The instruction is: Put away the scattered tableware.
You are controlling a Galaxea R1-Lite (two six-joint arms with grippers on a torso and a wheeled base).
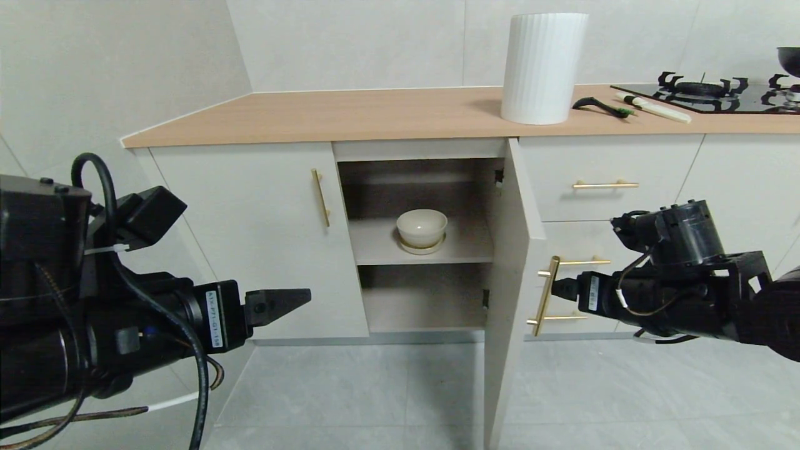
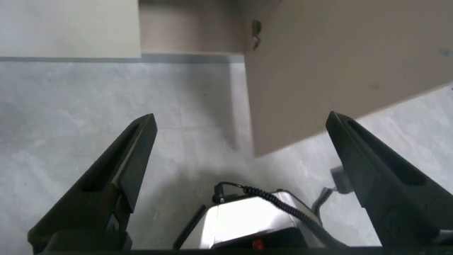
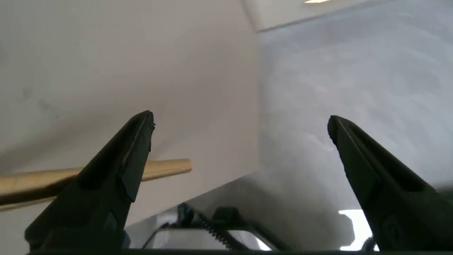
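A cream bowl [image 1: 422, 226] sits on a small plate [image 1: 422, 247] on the middle shelf of the open cabinet [image 1: 419, 250]. The cabinet door [image 1: 509, 262] swings out toward me, with a gold handle [image 1: 545, 294] on its outer face. My right gripper [image 1: 558, 287] is level with that handle, just beside it. In the right wrist view the right gripper [image 3: 241, 120] is open, with the handle [image 3: 170, 168] next to one finger. My left gripper [image 1: 303, 297] hangs low in front of the closed left door; in the left wrist view the left gripper [image 2: 242, 122] is open and holds nothing.
On the wooden counter [image 1: 350, 115] stand a tall white ribbed container [image 1: 542, 67], a black peeler [image 1: 601, 106] and a white utensil [image 1: 653, 107]; a gas hob [image 1: 719, 94] is at the far right. Drawers [image 1: 605, 185] lie right of the door. Grey floor [image 1: 375, 400] lies open below.
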